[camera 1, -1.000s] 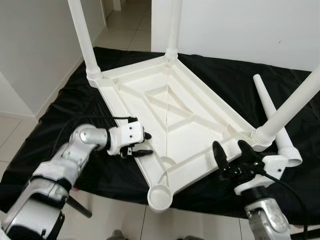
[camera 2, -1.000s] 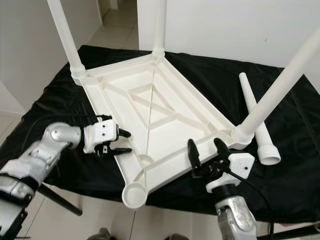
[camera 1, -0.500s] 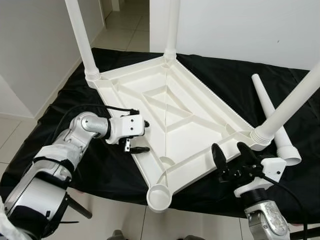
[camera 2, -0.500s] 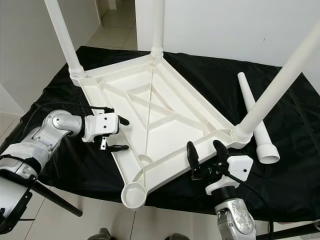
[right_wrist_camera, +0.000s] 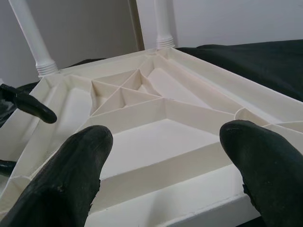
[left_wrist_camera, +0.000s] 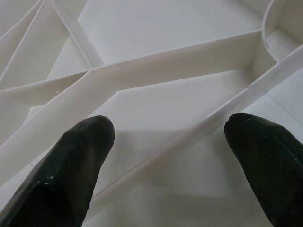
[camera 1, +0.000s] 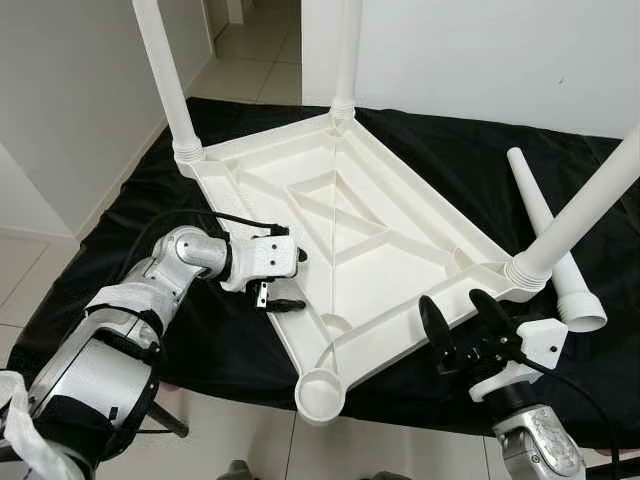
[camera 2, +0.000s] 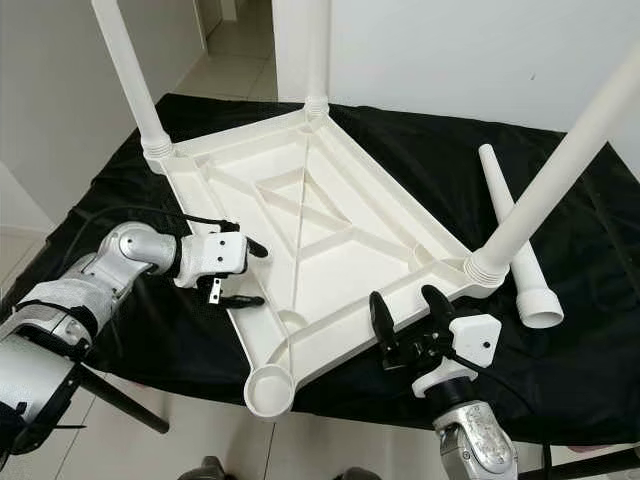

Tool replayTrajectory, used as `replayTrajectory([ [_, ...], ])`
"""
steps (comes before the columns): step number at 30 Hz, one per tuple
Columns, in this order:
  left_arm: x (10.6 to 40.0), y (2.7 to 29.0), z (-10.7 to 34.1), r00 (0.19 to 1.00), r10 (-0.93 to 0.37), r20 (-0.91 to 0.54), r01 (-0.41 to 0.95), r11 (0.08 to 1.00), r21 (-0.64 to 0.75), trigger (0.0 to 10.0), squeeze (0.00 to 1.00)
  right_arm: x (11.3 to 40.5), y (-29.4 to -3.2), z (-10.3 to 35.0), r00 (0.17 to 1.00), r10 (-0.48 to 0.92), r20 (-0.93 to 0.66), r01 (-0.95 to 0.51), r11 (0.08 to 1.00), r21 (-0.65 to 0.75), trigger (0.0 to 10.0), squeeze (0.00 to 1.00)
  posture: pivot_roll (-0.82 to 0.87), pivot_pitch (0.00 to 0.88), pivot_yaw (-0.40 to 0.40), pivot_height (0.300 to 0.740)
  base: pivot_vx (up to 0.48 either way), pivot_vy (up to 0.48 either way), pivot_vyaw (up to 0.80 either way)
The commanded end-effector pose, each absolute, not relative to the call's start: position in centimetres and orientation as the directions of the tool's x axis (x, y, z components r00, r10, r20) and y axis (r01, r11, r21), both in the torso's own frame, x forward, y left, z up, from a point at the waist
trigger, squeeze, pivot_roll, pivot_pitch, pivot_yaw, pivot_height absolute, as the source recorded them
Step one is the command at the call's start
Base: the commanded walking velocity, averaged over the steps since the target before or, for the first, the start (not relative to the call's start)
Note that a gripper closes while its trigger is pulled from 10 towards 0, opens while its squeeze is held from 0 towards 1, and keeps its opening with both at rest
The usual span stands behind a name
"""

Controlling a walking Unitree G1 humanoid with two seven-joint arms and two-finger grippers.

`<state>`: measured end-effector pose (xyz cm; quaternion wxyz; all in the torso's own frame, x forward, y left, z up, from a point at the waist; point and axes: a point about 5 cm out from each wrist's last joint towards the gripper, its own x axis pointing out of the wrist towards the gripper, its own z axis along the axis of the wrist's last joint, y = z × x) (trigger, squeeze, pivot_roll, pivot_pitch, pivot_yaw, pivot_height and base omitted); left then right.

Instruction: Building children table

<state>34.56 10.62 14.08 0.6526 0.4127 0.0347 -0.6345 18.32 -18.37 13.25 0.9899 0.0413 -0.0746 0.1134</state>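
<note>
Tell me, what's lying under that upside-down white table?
A black cloth is spread beneath the table, reaching past it on most sides, with a loose white leg lying on it. Whatever surface is under the cloth is covered.

One tabletop, four legs, two pincers, one cloth

One white tabletop (camera 1: 350, 240) lying upside down; three white legs standing fitted in its corner sockets — one at the far left (camera 1: 165, 70), one at the far corner (camera 1: 347, 55), one at the right (camera 1: 585, 205); one loose leg (camera 1: 545, 235) lying on the single black cloth (camera 1: 470, 170); one empty corner socket (camera 1: 320, 392) at the near corner; two pincers, the left pincer (camera 1: 290, 278) and the right pincer (camera 1: 462, 318), each with two black fingers spread apart.
</note>
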Motion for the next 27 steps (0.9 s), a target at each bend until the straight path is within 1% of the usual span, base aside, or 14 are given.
replayTrajectory([
  [1,33.4,11.0,12.5,0.013,-0.716,-0.698,0.878,-0.327,0.351,10.0,0.0,18.2,-18.6,13.2,0.965,0.219,0.144,-0.228,0.972,0.05,10.0,0.0,-0.07,0.022,0.047,0.74,0.0,0.0,0.0],
  [4,33.4,10.9,12.5,0.011,-0.712,-0.702,0.877,-0.33,0.348,10.0,0.0,18.2,-18.6,13.2,0.965,0.219,0.143,-0.228,0.972,0.05,10.0,0.0,-0.07,0.022,0.047,0.74,0.0,0.0,0.0],
  [6,33.3,10.8,12.3,-0.002,-0.688,-0.725,0.861,-0.37,0.349,10.0,0.0,18.1,-18.6,13.2,0.964,0.227,0.139,-0.234,0.971,0.039,10.0,0.0,-0.07,0.021,0.053,0.74,0.0,0.0,0.0],
  [10,33.3,10.6,12.3,-0.012,-0.675,-0.738,0.85,-0.395,0.347,10.0,0.0,18.1,-18.6,13.2,0.962,0.236,0.137,-0.242,0.97,0.027,10.0,0.0,-0.07,0.02,0.055,0.74,0.0,0.0,0.0],
  [11,33.3,10.5,12.4,-0.03,-0.673,-0.739,0.851,-0.404,0.334,10.0,0.0,18.1,-18.6,13.2,0.962,0.239,0.136,-0.244,0.969,0.026,10.0,0.0,-0.07,0.022,0.057,0.74,0.0,0.0,0.0],
  [12,33.3,10.5,12.4,-0.03,-0.673,-0.739,0.851,-0.404,0.334,10.0,0.0,18.1,-18.6,13.2,0.962,0.239,0.136,-0.244,0.969,0.026,10.0,0.0,-0.07,0.022,0.057,0.74,0.0,0.0,0.0],
  [13,33.3,10.5,12.5,-0.051,-0.675,-0.736,0.86,-0.405,0.311,8.6,0.0,18.1,-18.5,13.2,0.961,0.243,0.134,-0.248,0.969,0.023,10.0,0.0,-0.07,0.025,0.061,0.74,0.0,0.0,0.0],
  [14,33.3,10.5,12.5,-0.051,-0.675,-0.736,0.86,-0.405,0.311,8.6,0.0,18.1,-18.5,13.2,0.961,0.243,0.134,-0.248,0.969,0.023,10.0,0.0,-0.07,0.025,0.061,0.74,0.0,0.0,0.0],
  [15,33.3,10.5,12.7,-0.084,-0.677,-0.731,0.873,-0.404,0.274,7.4,0.0,18.0,-18.5,13.1,0.961,0.244,0.131,-0.249,0.968,0.02,10.0,0.0,-0.07,0.031,0.064,0.74,0.0,0.0,0.0],
  [16,33.3,10.5,12.9,-0.107,-0.68,-0.725,0.881,-0.403,0.248,7.4,0.0,17.9,-18.4,13.1,0.961,0.245,0.129,-0.249,0.968,0.019,10.0,0.0,-0.07,0.031,0.064,0.74,0.0,0.0,0.0],
  [17,33.4,10.5,13.2,-0.137,-0.684,-0.716,0.89,-0.403,0.215,3.7,0.0,17.8,-18.4,13.1,0.961,0.244,0.128,-0.249,0.968,0.019,10.0,0.0,-0.07,0.04,0.07,0.74,0.0,0.0,0.0],
  [20,33.4,10.5,13.3,-0.156,-0.687,-0.71,0.894,-0.404,0.195,3.7,0.0,17.8,-18.4,13.1,0.962,0.244,0.127,-0.248,0.969,0.019,10.0,0.0,-0.07,0.04,0.07,0.74,0.0,0.0,0.0],
  [21,33.5,10.5,13.9,-0.206,-0.687,-0.697,0.896,-0.419,0.148,0.0,0.0,17.6,-18.6,13.0,0.963,0.24,0.122,-0.244,0.97,0.017,10.0,0.0,-0.07,0.051,0.072,0.74,0.0,0.0,0.0],
  [27,33.6,10.5,14.5,-0.229,-0.666,-0.71,0.881,-0.452,0.14,0.0,0.0,17.6,-18.7,13.0,0.964,0.239,0.118,-0.242,0.97,0.014,10.0,0.0,-0.07,0.059,0.073,0.74,0.0,0.0,0.0],
])
